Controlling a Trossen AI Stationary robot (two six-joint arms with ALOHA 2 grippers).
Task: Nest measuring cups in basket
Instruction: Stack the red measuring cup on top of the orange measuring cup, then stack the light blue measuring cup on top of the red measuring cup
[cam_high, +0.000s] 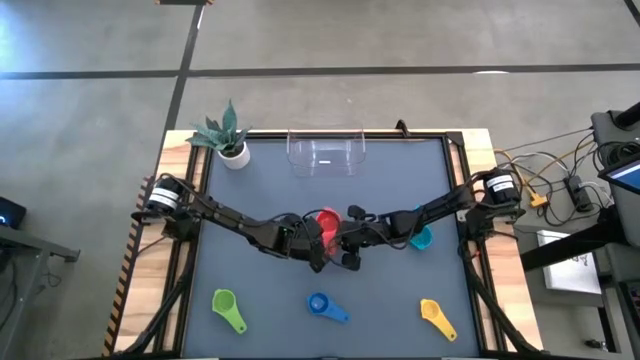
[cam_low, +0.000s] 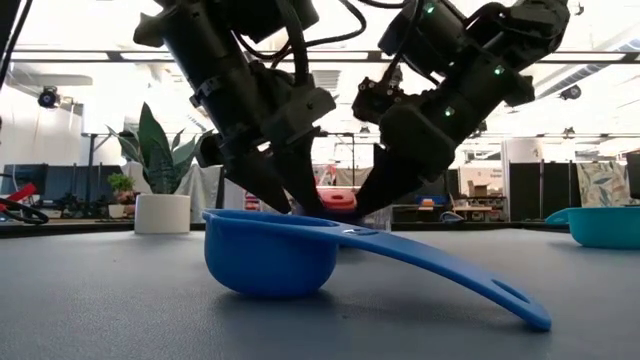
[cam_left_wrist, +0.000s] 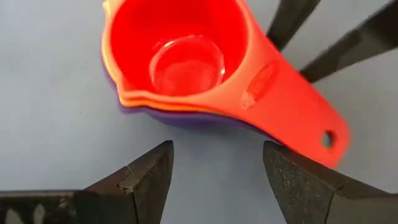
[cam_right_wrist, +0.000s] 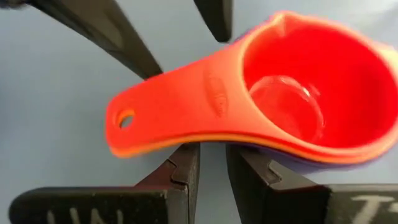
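Observation:
A red measuring cup (cam_high: 327, 222) sits nested in an orange and a purple cup just above the mat at the table's middle; the stack also shows in the left wrist view (cam_left_wrist: 186, 56) and the right wrist view (cam_right_wrist: 298, 93). My left gripper (cam_left_wrist: 217, 168) is open just left of the stack, its fingers apart on the near side of the bowl. My right gripper (cam_right_wrist: 213, 158) stands just right of the stack at the root of the handle, its fingers a narrow gap apart. The clear basket (cam_high: 327, 152) stands at the far edge. My right gripper's fingertips (cam_right_wrist: 186, 155) stand right at the underside of the stack where the handle (cam_right_wrist: 186, 106) meets the bowl. I cannot tell whether they touch it. The stack is up off the mat.
A teal cup (cam_high: 421, 238) lies right of the grippers. Green (cam_high: 228, 308), blue (cam_high: 325, 306) and yellow (cam_high: 437, 318) cups lie along the near edge. A potted plant (cam_high: 228, 135) stands at the far left, beside the basket.

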